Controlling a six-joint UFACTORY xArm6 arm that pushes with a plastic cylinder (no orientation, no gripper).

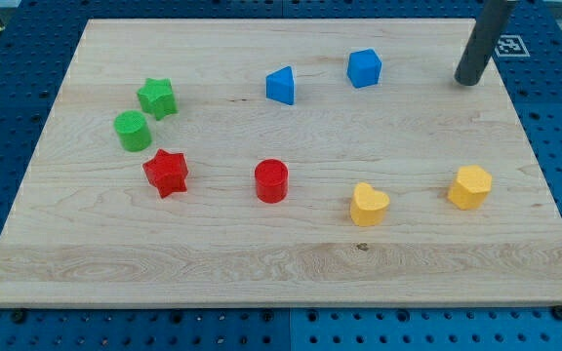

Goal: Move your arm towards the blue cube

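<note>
The blue cube [364, 67] sits near the view's top, right of centre, on the wooden board [281, 263]. My tip [469, 81] is the lower end of a dark rod coming down from the view's top right. It stands to the right of the blue cube, clearly apart from it, with bare wood between them. A blue triangular block [280, 86] lies to the left of the cube.
A green star [156, 97] and a green cylinder [133, 131] sit at the left. A red star [166, 173] and a red cylinder [271, 180] lie below them. A yellow heart [369, 205] and a yellow hexagonal block [469, 186] sit at the lower right.
</note>
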